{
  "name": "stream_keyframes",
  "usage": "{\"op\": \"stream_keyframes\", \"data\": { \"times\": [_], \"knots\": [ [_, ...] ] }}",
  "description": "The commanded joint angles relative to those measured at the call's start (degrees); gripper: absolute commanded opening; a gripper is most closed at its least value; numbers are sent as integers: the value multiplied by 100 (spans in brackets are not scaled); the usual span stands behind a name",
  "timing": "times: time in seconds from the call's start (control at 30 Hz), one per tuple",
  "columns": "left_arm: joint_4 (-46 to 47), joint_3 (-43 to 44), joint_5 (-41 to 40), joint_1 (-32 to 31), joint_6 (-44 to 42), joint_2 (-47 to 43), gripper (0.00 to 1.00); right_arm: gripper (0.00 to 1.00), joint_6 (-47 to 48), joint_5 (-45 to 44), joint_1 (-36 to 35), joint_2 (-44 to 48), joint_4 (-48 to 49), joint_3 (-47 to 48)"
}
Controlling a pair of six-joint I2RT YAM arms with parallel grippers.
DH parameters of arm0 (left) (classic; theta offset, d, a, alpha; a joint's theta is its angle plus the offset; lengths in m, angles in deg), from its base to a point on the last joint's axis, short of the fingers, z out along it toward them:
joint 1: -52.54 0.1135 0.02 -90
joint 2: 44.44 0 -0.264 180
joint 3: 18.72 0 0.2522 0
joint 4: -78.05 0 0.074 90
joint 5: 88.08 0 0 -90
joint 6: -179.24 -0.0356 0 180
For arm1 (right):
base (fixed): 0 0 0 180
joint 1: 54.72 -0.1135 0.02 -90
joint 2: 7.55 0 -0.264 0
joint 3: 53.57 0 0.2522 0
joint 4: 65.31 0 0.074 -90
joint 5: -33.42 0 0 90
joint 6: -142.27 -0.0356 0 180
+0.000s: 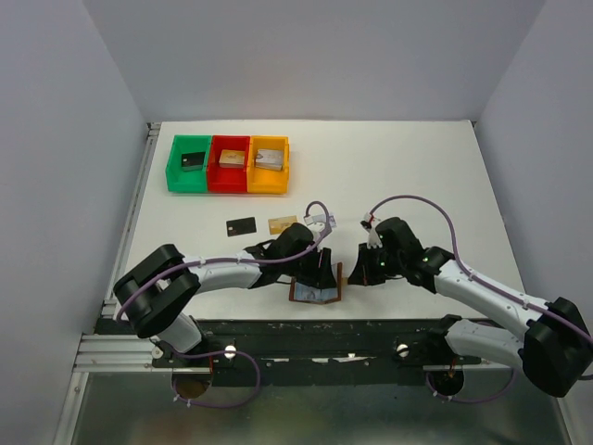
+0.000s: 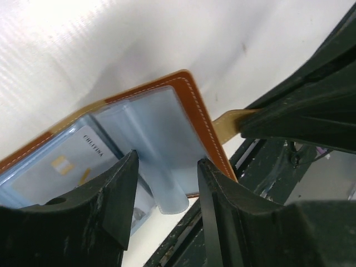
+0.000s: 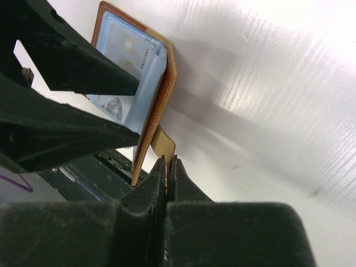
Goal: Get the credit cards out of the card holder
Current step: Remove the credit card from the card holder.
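Note:
The brown leather card holder (image 1: pixel 316 290) lies open at the table's near edge. Its pale blue inner pockets (image 2: pixel 150 139) hold a silvery card (image 2: pixel 61 167). My left gripper (image 2: pixel 165 167) is open, its jaws either side of a loose blue pocket flap, with nothing gripped. My right gripper (image 3: pixel 168 162) is shut on the holder's brown tab strap (image 3: pixel 162 143), holding that side up. The holder also shows in the right wrist view (image 3: pixel 150 83). A black card (image 1: pixel 241 226) and a gold card (image 1: pixel 282 223) lie flat on the table behind the holder.
Green (image 1: pixel 189 164), red (image 1: pixel 229 164) and orange (image 1: pixel 269 165) bins stand in a row at the back left, each with a small block inside. The black frame rail (image 1: pixel 324 329) runs just below the holder along the table's front edge.

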Motion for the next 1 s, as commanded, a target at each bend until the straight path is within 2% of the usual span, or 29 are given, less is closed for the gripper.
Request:
{"op": "stream_keyframes", "data": {
  "times": [0.0,0.1,0.27,0.4,0.63,0.97],
  "knots": [
    [505,204,464,-14,17,83,56,1,-165,-319,45,-74,-80,-78],
    [523,275,535,-14,17,135,55,8,-270,-425,54,-117,-168,-69],
    [585,354,605,-23,35,232,56,37,-473,-767,80,-118,-466,10],
    [585,424,631,-23,35,302,56,48,-587,-1092,89,23,-809,115],
    [611,626,702,-40,26,496,56,56,-666,-1637,80,348,-1354,308],
    [418,1127,764,-102,-27,742,56,57,-684,-2007,89,752,-1671,388]
  ]
}}
